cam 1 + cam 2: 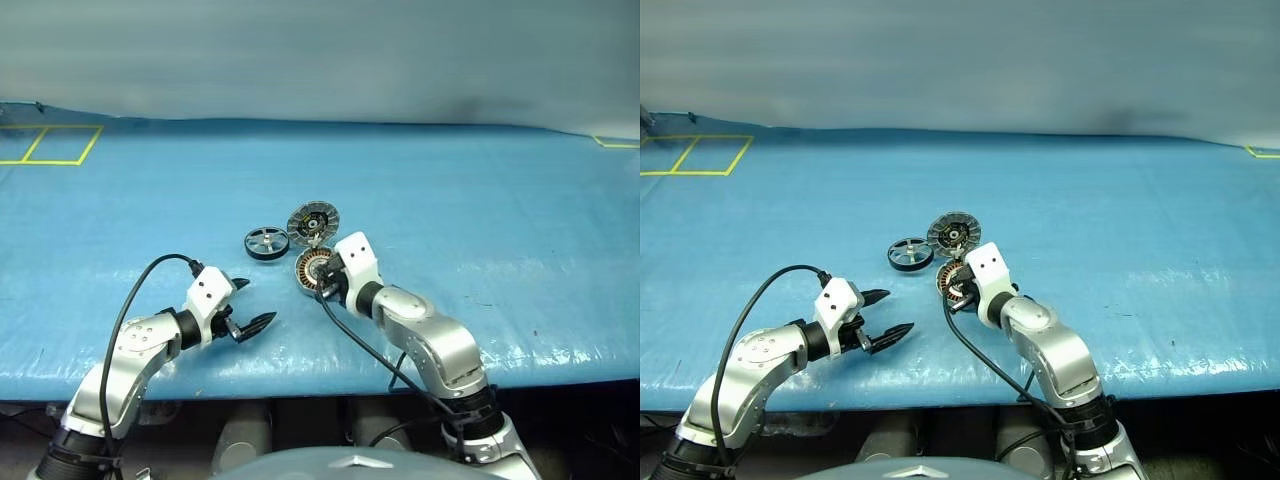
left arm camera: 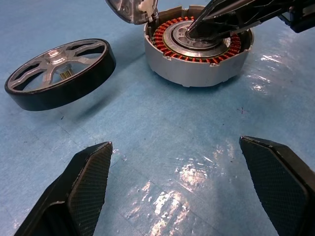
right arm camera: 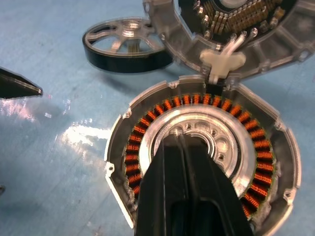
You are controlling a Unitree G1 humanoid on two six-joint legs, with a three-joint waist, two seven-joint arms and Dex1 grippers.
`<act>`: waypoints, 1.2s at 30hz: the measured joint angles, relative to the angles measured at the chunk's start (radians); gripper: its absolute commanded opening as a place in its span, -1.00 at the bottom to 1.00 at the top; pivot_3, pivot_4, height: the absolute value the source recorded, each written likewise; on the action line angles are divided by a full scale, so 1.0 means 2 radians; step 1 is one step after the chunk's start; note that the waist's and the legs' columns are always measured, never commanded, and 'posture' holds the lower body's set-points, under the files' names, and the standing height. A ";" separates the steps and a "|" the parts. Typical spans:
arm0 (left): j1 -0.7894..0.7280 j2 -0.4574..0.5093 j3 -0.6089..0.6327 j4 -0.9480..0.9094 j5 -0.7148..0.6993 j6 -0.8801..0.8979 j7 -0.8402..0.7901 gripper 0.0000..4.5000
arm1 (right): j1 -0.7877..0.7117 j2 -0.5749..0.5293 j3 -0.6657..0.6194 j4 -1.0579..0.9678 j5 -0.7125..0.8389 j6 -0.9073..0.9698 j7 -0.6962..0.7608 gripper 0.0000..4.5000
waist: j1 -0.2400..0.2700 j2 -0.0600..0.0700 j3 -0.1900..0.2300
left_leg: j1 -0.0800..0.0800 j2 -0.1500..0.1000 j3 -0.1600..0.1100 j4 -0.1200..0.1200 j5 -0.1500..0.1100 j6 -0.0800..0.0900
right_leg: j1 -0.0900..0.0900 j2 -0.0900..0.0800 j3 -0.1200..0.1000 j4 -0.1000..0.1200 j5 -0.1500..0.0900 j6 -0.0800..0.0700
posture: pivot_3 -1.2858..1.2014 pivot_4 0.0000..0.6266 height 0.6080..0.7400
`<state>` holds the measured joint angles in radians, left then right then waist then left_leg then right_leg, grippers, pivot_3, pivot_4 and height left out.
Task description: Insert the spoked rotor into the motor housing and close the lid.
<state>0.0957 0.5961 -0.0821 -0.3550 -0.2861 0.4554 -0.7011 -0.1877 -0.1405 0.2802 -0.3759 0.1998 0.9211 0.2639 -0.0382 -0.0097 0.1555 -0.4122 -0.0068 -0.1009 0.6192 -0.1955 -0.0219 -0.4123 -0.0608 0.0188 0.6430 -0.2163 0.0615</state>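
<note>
Head views: on a blue woven tarpaulin [image 1: 480, 200] that covers the table lie the motor housing [image 1: 312, 268], a shallow silver cup ringed with copper-brown windings, its lid [image 1: 313, 223] swung up and back on the hinge at the far rim so that the ribbed inner face with its dark centre shows, and, just beside both on the robot's left, the spoked rotor [image 1: 266, 243], a flat wheel with a black rim and silver spokes, lying apart from the housing. The right gripper [image 1: 325, 287] reaches into the open housing from the near side; the left gripper [image 1: 250, 305] hovers over bare tarpaulin nearer the table edge, its two black fingers spread wide and holding nothing. Yellow taped lines [image 1: 50, 145] mark the far left corner. Left wrist view: the two spread fingers [image 2: 81, 189] show a fine cross-hatched pad texture; beyond them the rotor rests flat, its hub and curved spokes bright, and the tip of the right gripper touches the housing's smooth silver centre, inside the winding ring. Right wrist view: the right gripper's fingers [image 3: 170, 196] are pressed together, pinching nothing, their tip resting on the bored silver hub; the separate copper coils, the screw lugs on the housing rim and the pale hinge piece [image 3: 222, 61] joining the lid to the housing are seen clearly here.
</note>
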 measured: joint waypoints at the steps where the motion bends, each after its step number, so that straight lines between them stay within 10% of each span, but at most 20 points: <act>1: 0.000 0.000 0.000 0.000 0.000 0.000 0.000 1.00 | 0.000 0.000 -0.001 0.000 0.001 0.000 0.000 -0.99 | 0.000 0.000 0.000 | 0.000 0.000 0.000 0.000 0.000 0.000 | 0.000 0.000 0.000 0.000 0.000 0.000 | 0.03 -0.52 1.00; 36: -0.028 0.013 0.015 0.000 -0.003 0.001 -0.015 1.00 | 0.009 0.026 -0.058 -0.003 0.041 -0.025 -0.010 -0.99 | 0.000 0.001 0.002 | 0.000 0.000 0.000 -0.002 0.000 0.000 | -0.001 0.000 0.000 0.000 0.000 -0.001 | 0.03 -0.52 1.00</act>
<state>0.0402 0.6216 -0.0518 -0.3548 -0.2912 0.4576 -0.7305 -0.1688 -0.0883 0.1651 -0.3817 0.2820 0.8707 0.2432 -0.0378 -0.0073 0.1594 -0.4130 -0.0070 -0.1003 0.6158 -0.1954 -0.0219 -0.4140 -0.0606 0.0186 0.6427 -0.2173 0.0600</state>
